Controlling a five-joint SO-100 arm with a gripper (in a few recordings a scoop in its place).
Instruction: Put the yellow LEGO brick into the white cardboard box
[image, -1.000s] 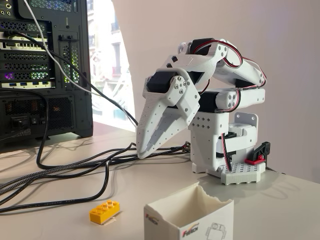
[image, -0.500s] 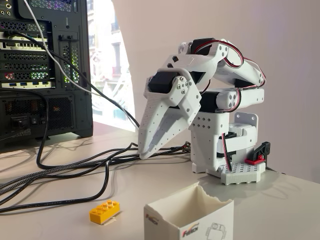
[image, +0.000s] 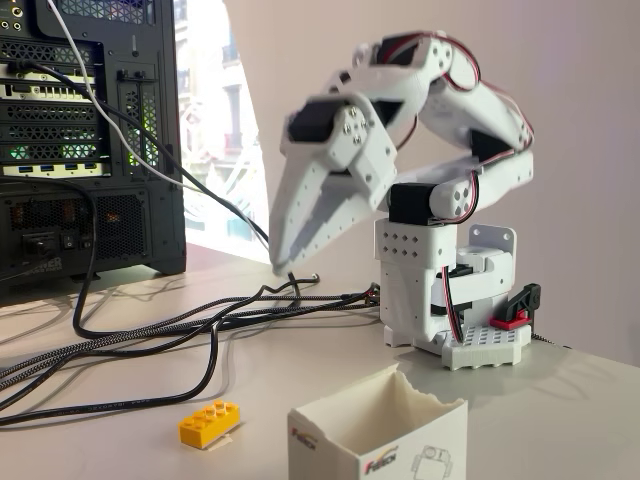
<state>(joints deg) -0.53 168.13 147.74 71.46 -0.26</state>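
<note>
Fixed view, low and close to the table (image: 110, 450). All positions given relative to the white cardboard box (image: 378, 432), which sits at the bottom edge, right of centre, open top with jagged torn rim, red-and-black logo and a line drawing on its front face.

Computer tower (image: 90, 140): far up-left of the box, black, rear panel facing the camera, ports and vents visible. Standing on the table.

Arm (image: 440, 140): white, folded, directly behind and above the box; its base (image: 450, 300) is clamped on the table behind the box's right half. Red and black wires loop over the upper joints.

Gripper (image: 285, 262): above and left of the box, well apart from it, pointing down toward the cables, slightly motion-blurred. Fingers appear together at the tips, nothing between them; clenched, as far as the blur allows.

Cables (image: 180, 335): dark bundle running from the tower across the table, behind and left of the box, passing under the gripper tips.

Yellow LEGO brick (image: 209, 422): left of the box, near but not touching, flat on the table, studs up, resting partly on a small white paper scrap (image: 226, 437).
</note>
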